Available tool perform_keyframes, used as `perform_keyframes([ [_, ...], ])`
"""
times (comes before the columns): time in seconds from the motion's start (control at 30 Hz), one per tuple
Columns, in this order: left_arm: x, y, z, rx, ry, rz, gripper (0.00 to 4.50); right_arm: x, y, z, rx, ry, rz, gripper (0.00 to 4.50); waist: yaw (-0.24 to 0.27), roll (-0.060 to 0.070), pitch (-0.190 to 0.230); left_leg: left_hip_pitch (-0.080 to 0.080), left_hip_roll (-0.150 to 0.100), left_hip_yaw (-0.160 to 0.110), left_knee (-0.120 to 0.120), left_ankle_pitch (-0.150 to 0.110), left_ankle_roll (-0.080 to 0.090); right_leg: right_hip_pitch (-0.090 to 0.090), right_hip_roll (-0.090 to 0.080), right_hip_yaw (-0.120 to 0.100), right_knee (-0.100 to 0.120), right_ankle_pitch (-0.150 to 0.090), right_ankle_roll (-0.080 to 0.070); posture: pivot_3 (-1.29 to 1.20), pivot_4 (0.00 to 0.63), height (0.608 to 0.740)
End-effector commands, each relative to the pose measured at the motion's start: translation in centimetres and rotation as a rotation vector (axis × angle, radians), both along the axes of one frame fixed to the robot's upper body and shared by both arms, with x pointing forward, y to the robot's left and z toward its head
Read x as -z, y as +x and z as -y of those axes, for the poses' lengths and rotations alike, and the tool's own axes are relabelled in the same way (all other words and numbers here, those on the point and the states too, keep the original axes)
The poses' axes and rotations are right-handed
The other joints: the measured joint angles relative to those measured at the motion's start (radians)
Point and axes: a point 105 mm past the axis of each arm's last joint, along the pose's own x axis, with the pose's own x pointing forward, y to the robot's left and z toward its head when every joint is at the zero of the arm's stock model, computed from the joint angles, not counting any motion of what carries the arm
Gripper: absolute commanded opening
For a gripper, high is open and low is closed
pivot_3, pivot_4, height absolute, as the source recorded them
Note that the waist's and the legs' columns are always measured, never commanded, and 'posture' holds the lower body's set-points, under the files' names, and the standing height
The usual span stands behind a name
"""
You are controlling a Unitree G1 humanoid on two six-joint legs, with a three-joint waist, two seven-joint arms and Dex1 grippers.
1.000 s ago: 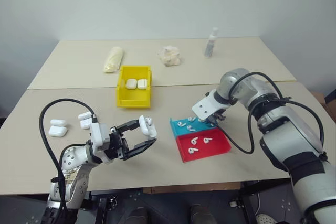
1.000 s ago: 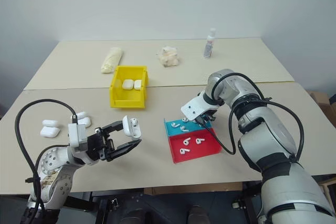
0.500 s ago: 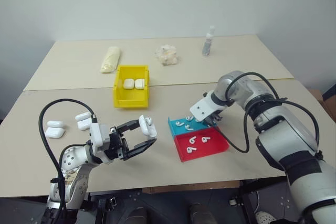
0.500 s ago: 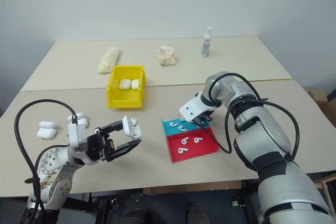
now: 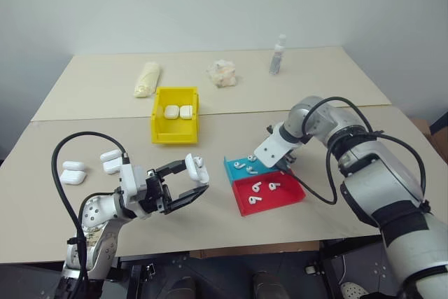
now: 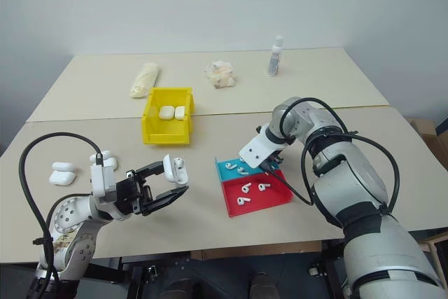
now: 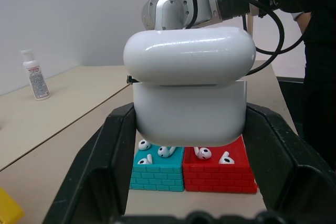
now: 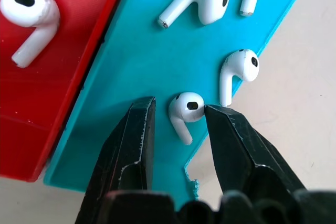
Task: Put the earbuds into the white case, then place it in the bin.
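I take the blue tray (image 5: 246, 168) as my landmark. My right gripper (image 8: 177, 113) is down over it, fingers set narrowly apart to either side of one earbud (image 8: 185, 110) that lies near the tray's edge. One finger looks to be touching the bud's head and the other stands just off it, so I judge the pinch is not made and the bud rests on the tray floor. Three more earbuds (image 8: 197, 1) lie farther in on the same blue tray, and the red tray (image 5: 269, 196), touching the blue one on the side nearer me, carries a few more.

Well to the left of the blue tray, my left gripper (image 5: 183, 182) is clamped on the white case (image 5: 197, 169) and holds it up off the table, lid flipped open. From the left wrist camera the case (image 7: 189, 85) faces the trays, lid raised over the body, and I cannot see inside it, but from above I can see that one bud is seated.

Beyond the blue tray and to its left stands the yellow bin (image 5: 177, 114), with two white cases (image 5: 179, 111) already inside. Two more cases (image 5: 75, 171) lie on the table (image 5: 336, 89) far left of the tray, past my left gripper.

As I read it, two cases are finished. For the one in hand, the second bud has to be picked, carried across and dropped in, the lid shut, and the case set in the bin.
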Motion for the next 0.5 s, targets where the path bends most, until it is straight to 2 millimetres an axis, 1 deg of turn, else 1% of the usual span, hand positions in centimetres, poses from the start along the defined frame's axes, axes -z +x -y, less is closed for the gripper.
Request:
perform_keyframes([
  [0.03, -0.87, -0.53, 0.32, 0.011, 0.007, 0.051, 2.75, -1.27, 0.39, -0.21, -0.033, -0.01, 0.057, 1.94, 0.0, 0.0, 0.0, 0.0, 0.0, 0.0, 0.0, 0.0, 0.0, 0.0, 0.0, 0.0, 0.0, 0.0, 0.0, 0.0, 0.15, 0.74],
  [0.27, -0.8, -0.58, 0.37, 0.01, 0.009, 0.048, 2.75, -1.4, 0.31, -0.67, -0.068, -0.015, 0.064, 1.94, -0.001, 0.0, 0.0, 0.0, 0.0, 0.0, 0.0, 0.0, 0.0, 0.0, 0.0, 0.0, 0.0, 0.0, 0.0, 0.0, 0.15, 0.74],
  [0.5, -0.83, -0.57, 0.39, 0.007, 0.01, 0.049, 2.75, -1.14, 0.14, -0.69, -0.093, -0.03, 0.061, 1.94, -0.001, 0.0, 0.0, 0.0, 0.0, 0.0, 0.0, 0.0, 0.0, 0.0, 0.0, 0.0, 0.0, 0.0, 0.0, 0.0, 0.15, 0.74],
])
